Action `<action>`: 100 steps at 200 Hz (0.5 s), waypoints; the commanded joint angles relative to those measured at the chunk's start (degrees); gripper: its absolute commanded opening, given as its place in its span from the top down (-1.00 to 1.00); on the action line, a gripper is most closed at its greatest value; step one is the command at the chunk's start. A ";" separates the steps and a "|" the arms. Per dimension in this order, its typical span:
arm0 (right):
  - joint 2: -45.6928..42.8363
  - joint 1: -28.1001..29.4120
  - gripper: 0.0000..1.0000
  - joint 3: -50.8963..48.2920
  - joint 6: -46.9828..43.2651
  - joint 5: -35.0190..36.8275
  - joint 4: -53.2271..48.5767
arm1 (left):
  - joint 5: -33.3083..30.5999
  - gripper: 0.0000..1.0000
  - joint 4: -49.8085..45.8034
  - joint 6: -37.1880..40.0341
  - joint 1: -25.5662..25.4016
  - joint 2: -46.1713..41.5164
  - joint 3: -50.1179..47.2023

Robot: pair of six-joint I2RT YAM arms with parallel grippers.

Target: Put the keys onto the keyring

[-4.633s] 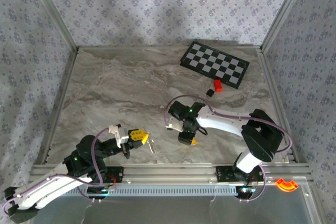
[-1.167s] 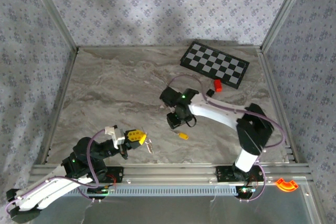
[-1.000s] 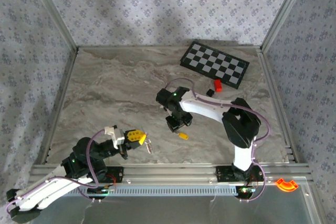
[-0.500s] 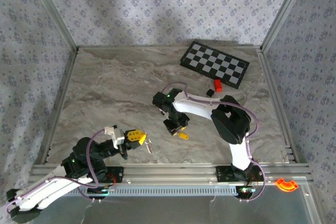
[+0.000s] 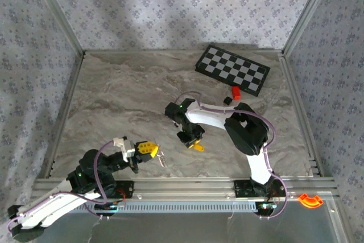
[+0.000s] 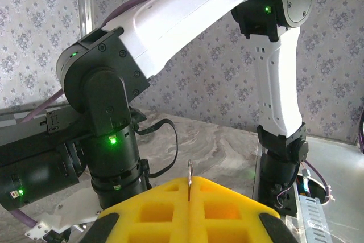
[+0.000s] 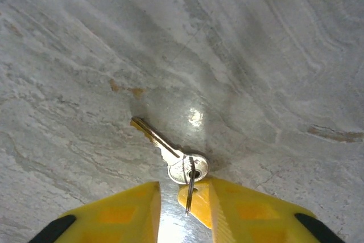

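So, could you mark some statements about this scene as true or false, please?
1. The left claw is shut on the keyring. True.
2. A key lies flat on the table in front of the right claw. True.
3. The checkerboard lies at the near left corner. False: it lies far right.
4. The red block sits on the checkerboard. False: it is on the table beside it.
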 commanded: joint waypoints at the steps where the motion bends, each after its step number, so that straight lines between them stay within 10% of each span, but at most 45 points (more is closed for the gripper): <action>1: 0.64 -0.29 0.54 -0.70 0.54 1.03 -0.51 | 0.44 1.00 2.26 -1.06 0.18 -0.87 0.29; 100: -3.58 0.44 0.95 -4.86 4.74 4.95 2.28 | -0.22 1.00 2.88 -1.24 0.15 -0.70 -0.17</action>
